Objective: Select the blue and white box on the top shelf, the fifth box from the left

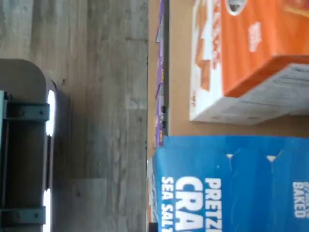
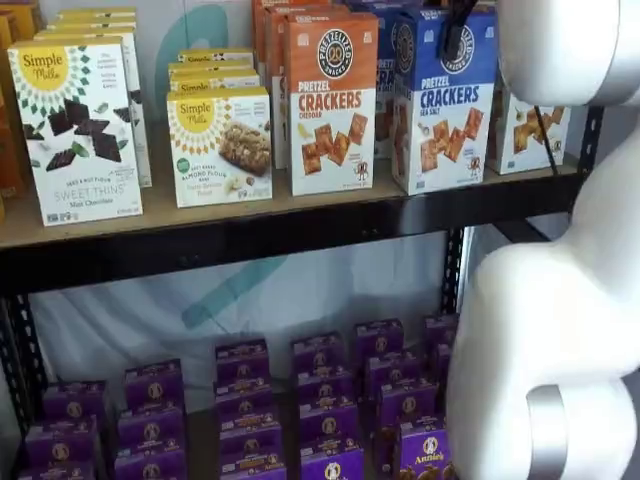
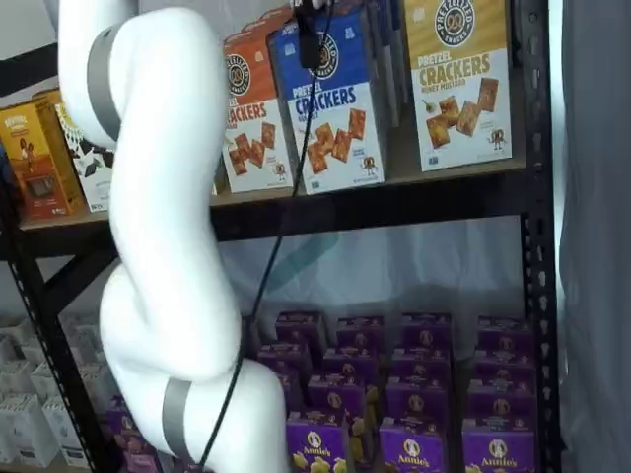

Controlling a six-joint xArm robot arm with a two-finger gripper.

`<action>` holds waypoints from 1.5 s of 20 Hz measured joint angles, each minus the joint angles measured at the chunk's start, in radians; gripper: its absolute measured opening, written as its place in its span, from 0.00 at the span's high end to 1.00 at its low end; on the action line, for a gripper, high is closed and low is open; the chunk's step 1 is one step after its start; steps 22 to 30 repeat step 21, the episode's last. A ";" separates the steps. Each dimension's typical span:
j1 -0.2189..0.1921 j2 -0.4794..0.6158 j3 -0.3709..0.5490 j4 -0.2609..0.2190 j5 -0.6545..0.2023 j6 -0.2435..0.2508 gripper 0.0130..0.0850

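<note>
The blue and white box (image 2: pixel 445 100) stands upright on the top shelf (image 2: pixel 150 212), between the orange-and-white Cheddar box (image 2: pixel 332 100) and a yellow-and-white crackers box (image 2: pixel 525 125). It shows in both shelf views (image 3: pixel 330 103) and fills the near part of the wrist view (image 1: pixel 231 186), seen from above with "PRETZEL" and "SEA SALT" readable. My gripper (image 3: pixel 309 41) hangs from the view's top edge in front of the box's upper face. In a shelf view only a dark finger (image 2: pixel 457 22) shows. No gap between fingers is visible. The top shelf shows too (image 3: pixel 414 175).
The orange Cheddar box (image 1: pixel 251 53) sits close beside the blue one. Simple Mills boxes (image 2: pixel 80 130) stand further left. Small purple boxes (image 2: pixel 330 400) fill the lower level. My white arm (image 3: pixel 158 246) stands in front of the shelves, with a black cable (image 3: pixel 266 266) hanging.
</note>
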 joint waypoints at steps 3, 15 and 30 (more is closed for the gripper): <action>-0.001 -0.044 0.041 0.006 0.017 0.003 0.39; -0.071 -0.277 0.293 -0.002 0.036 -0.070 0.39; -0.108 -0.350 0.397 -0.001 0.015 -0.111 0.39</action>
